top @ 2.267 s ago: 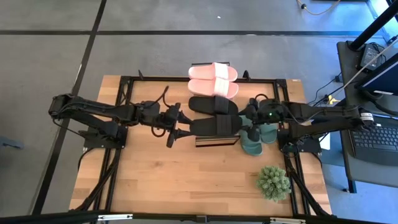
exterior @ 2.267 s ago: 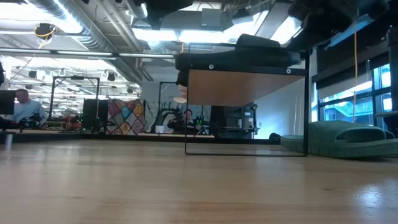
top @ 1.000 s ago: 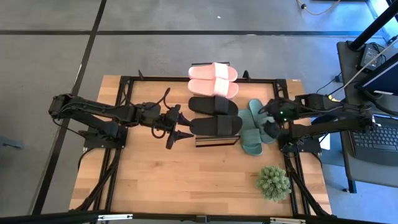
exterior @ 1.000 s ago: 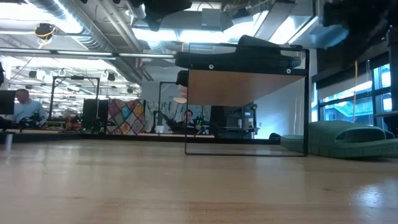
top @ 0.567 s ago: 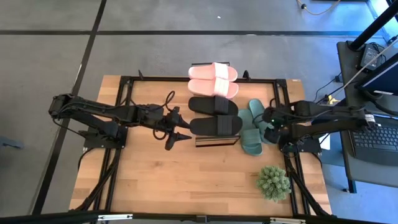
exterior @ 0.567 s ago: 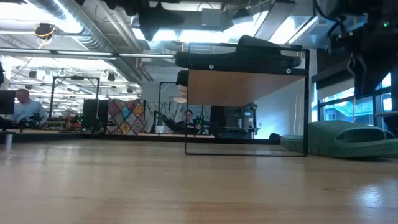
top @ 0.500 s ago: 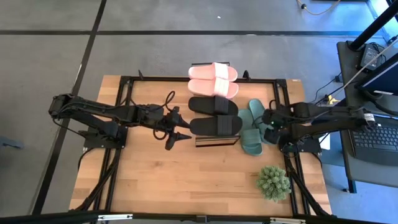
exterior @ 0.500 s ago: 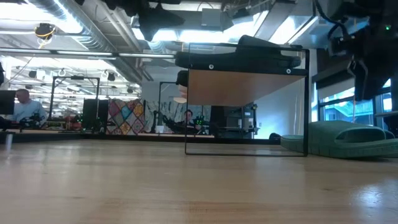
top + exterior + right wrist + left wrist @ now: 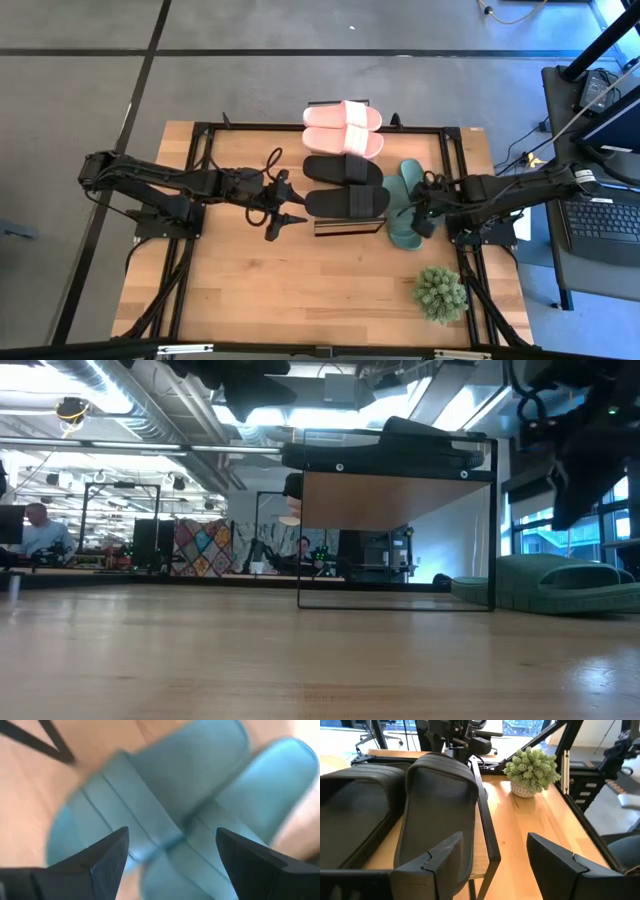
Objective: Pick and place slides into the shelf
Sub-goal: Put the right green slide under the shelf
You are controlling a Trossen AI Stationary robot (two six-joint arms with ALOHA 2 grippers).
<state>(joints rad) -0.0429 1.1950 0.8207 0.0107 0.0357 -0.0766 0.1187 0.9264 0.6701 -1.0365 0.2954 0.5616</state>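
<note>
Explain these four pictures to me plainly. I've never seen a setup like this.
Two dark robot arms work at a wooden table. One camera looks straight down, one sits level with the tabletop, and one rides on each wrist. A small shelf carries the black slides; the pink slides lie beyond them. The green slides lie on the table, near a potted plant. The left gripper waits open beside the shelf. The right gripper hangs open over the green slides. Neither gripper holds anything.
</note>
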